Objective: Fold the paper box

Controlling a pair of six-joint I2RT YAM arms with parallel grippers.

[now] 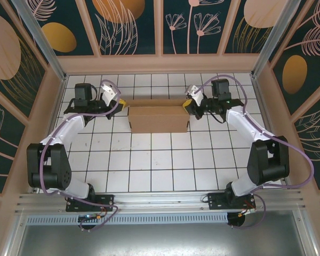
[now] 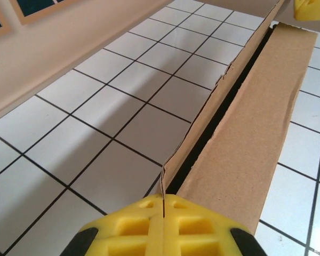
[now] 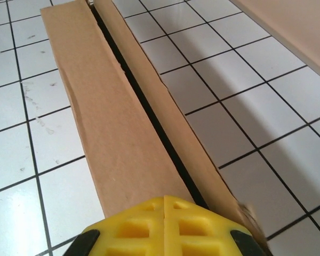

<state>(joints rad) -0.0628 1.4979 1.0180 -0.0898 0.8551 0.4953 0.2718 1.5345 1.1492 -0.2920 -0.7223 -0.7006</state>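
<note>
Left fingers [image 2: 122,226] tight on paper box [image 2: 256,138]

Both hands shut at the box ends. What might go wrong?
1. The left hand pinches only a thin wall corner of the box; pulling may tear it or slip.
2. The dark gap between the flaps is open, so they may spring apart when released.
</note>
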